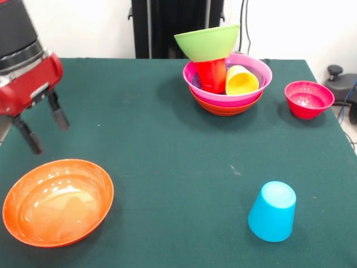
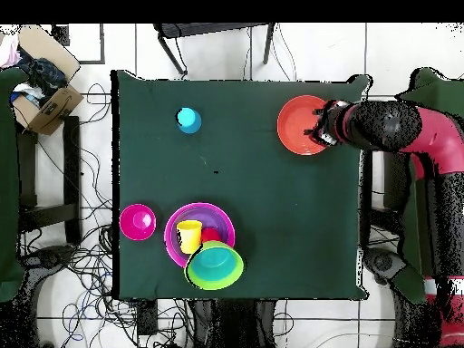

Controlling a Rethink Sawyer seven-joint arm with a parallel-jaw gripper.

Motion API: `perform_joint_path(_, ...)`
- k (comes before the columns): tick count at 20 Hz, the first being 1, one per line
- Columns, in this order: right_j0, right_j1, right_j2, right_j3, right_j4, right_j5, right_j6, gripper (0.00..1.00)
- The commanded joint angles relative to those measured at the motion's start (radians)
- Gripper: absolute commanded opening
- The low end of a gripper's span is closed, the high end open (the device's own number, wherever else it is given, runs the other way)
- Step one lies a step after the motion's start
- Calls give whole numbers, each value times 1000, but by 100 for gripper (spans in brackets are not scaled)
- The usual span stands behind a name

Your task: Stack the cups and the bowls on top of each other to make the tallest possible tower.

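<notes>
The tower (image 1: pixel 227 84) (image 2: pixel 201 236) is an orange bowl under a magenta bowl (image 1: pixel 254 84) with a purple one inside; in it a red cup (image 1: pixel 211 74) stands upright carrying a lime green bowl (image 1: pixel 207 42) (image 2: pixel 216 265), and a yellow cup (image 1: pixel 241 81) (image 2: pixel 188 236) lies tilted beside it. A second orange bowl (image 1: pixel 57 201) (image 2: pixel 299 125) sits alone at the front view's lower left. My gripper (image 1: pixel 43 127) (image 2: pixel 318 127) hangs open well above it, holding nothing. A light blue cup (image 1: pixel 272 211) (image 2: pixel 188 119) stands upside down. A small crimson bowl (image 1: pixel 308 99) (image 2: pixel 137 222) rests beside the tower.
The green table (image 1: pixel 167 145) ends close behind the tower and just right of the crimson bowl. In the overhead view a cardboard box (image 2: pixel 43 86) and cables lie on the floor off the table's left side.
</notes>
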Motion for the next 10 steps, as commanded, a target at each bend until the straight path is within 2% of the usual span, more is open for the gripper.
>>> perform_joint_path(1,54,162,-77,-195,-45,108,-393,100)
perform_joint_path(6,45,198,-67,-216,-31,125,-475,100)
perform_joint_path(10,49,194,-80,-226,-40,161,-516,100)
